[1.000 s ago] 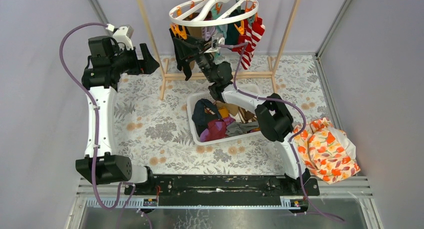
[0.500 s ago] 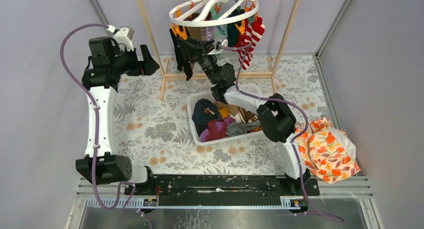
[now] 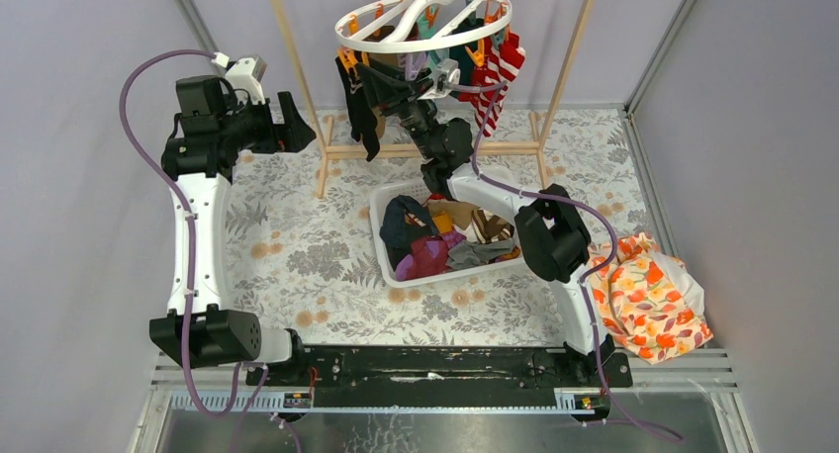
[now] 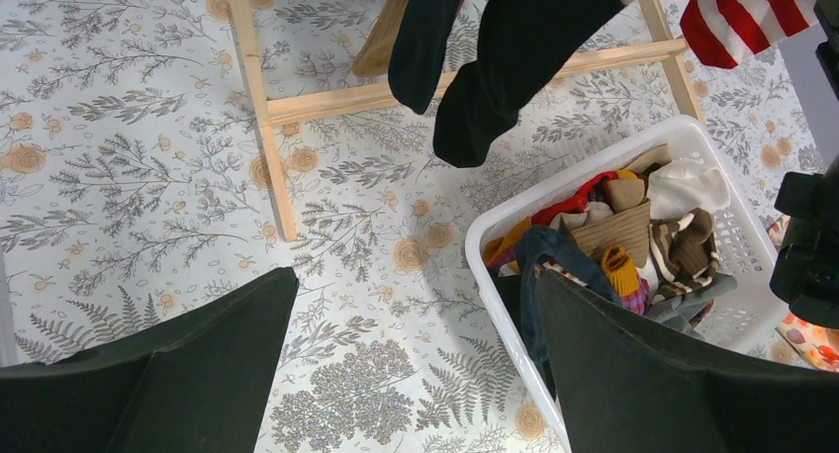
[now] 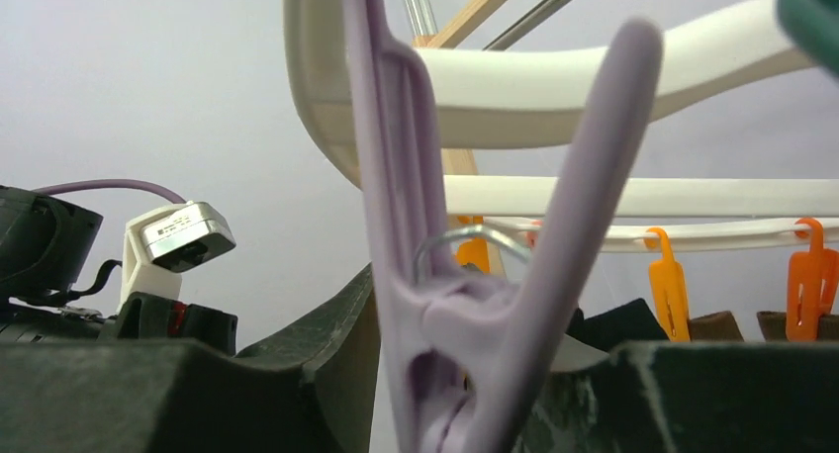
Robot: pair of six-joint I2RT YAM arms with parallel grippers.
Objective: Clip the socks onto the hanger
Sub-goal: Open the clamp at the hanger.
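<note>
Table: you have one, under a grey-and-tan floral cloth [image 3: 297, 255], filling the middle of the top view.
Arms: two. The left arm [image 3: 198, 226] stands along the left side. The right arm [image 3: 490, 191] reaches from lower right up to the top centre.
Rack: one light wooden rack frame [image 3: 346, 150], upper middle.
Hanger: one round white hanger [image 3: 396, 45] hangs at top centre, above the rack's crossbar.
Basket: one white slotted basket [image 3: 379, 237] sits at centre, just below the rack.
Bag: one orange-flowered cloth bag [image 3: 648, 295] lies at the right edge.
Hung socks: your left wrist view shows two dark socks [image 4: 514, 67] side by side at its top. Red-and-white striped socks [image 4: 752, 18] hang in its upper right corner, and the overlap hides how many.
Basket socks: one mixed heap [image 4: 633, 235] of navy, tan, white, yellow and brown-and-cream striped pieces. You cannot count them.
Clips: your right wrist view shows one lilac clip [image 5: 465, 324] at centre. Three orange clips [image 5: 671, 280] hang behind it, one of them partly hidden.
Left gripper: your left gripper [image 4: 414, 278] is at upper left of the top view. Its fingers are spread wide and hold nothing.
Right gripper: your right gripper [image 3: 381, 77] is under the hanger's left half. Its fingers [image 5: 198, 394] flank the lilac clip closely, and you cannot tell whether they squeeze it.
</note>
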